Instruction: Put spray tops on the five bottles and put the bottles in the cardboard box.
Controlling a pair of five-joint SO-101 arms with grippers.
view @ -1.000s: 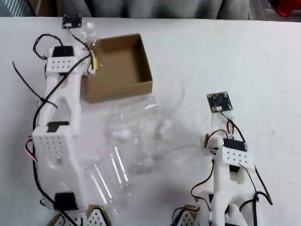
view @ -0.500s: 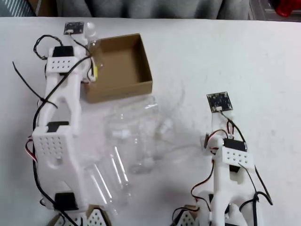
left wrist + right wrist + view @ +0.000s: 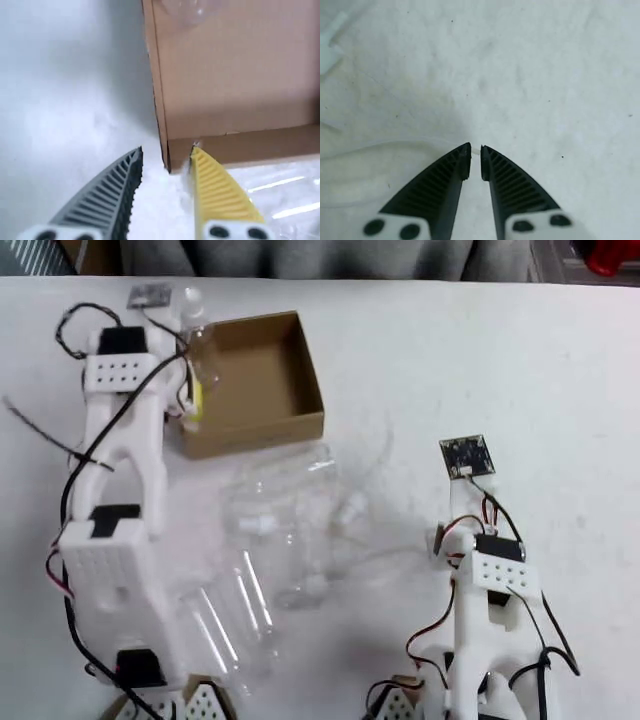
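Note:
The cardboard box [image 3: 303, 370] stands open at the back left. A clear bottle [image 3: 193, 318] with a white spray top leans at its far left corner and appears inside the box [image 3: 156, 90] as the bottle [image 3: 191, 9]. My left gripper [image 3: 165, 155] is open, its grey and yellow fingers straddling the box's near corner, with nothing held. Several clear bottles [image 3: 290, 510] lie in the table's middle, with white spray tops [image 3: 352, 508] among them. My right gripper [image 3: 475, 162] hangs shut just above the table to the right of them, a thin clear line ending at its tips.
Two more clear bottles [image 3: 235, 615] lie near the left arm's base. The right arm [image 3: 490, 580] stands at the front right. Loose black cables [image 3: 75, 335] trail beside the left arm. Bare table lies to the right of the box.
The left arm has leaned a little left, its gripper still at the box's near corner. The bottle stays at the box's far corner. The right arm has not moved.

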